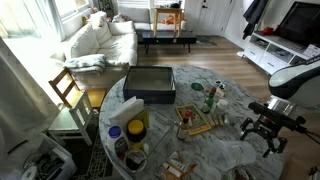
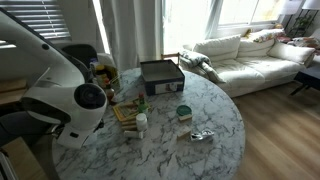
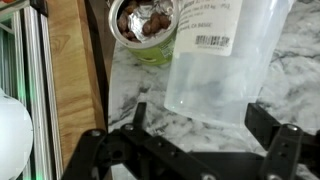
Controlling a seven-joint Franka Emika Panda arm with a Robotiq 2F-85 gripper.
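Note:
In the wrist view my gripper [image 3: 200, 118] is open, its two black fingers spread wide just above the marble tabletop [image 3: 290, 70]. A clear plastic container [image 3: 215, 55] with a barcode label stands right ahead, its near end between the fingertips; I cannot tell if they touch it. An open green can [image 3: 148, 25] of brown food stands just beyond, to the container's left. In an exterior view the gripper [image 1: 264, 138] hangs at the edge of the round table. In the other exterior view the white arm [image 2: 70, 95] hides the gripper.
A dark square box [image 1: 150, 83] [image 2: 161, 75] stands on the round marble table [image 1: 225, 140] [image 2: 200, 155], with bottles, a green cup [image 2: 183, 112], a white bottle [image 2: 142, 123] and small clutter. Wooden chairs [image 1: 68, 90], a white sofa [image 1: 100, 38] and a TV stand [image 1: 285, 50] surround it.

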